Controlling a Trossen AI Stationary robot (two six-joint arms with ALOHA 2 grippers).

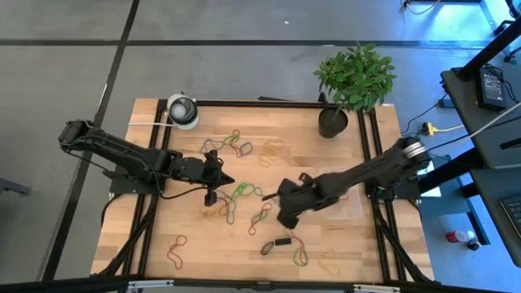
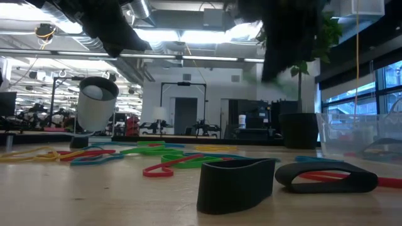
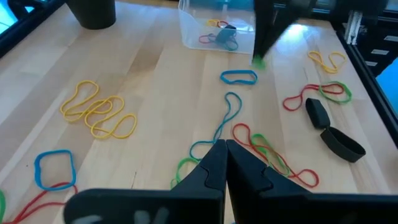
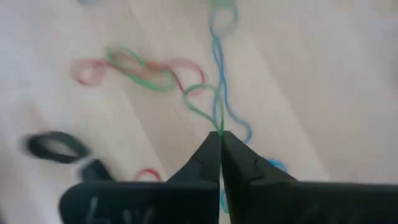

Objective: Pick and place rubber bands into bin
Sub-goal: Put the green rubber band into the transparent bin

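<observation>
The counter (image 1: 163, 220) is strewn with rubber bands (image 1: 236, 146), but the green band (image 4: 199, 102) pinched in the right claw (image 4: 221, 138) already hangs clear of them; the main hazard is that the thin strand may slip free, since only a sliver of it sits between the tips. A second risk is the carry to the bin (image 1: 346, 207): a dangling loop could catch the clear wall and flop outside instead of dropping in. The bin stands just beside the right arm, on the side toward the counter's right edge, already holding a few bands, so the trip is short. The right claw is closed tight on the green band at its very tips, above the middle of the counter. The left claw (image 3: 225, 152) hovers fully closed and empty over the bands left of centre, near enough that the two arms could crowd each other.
</observation>
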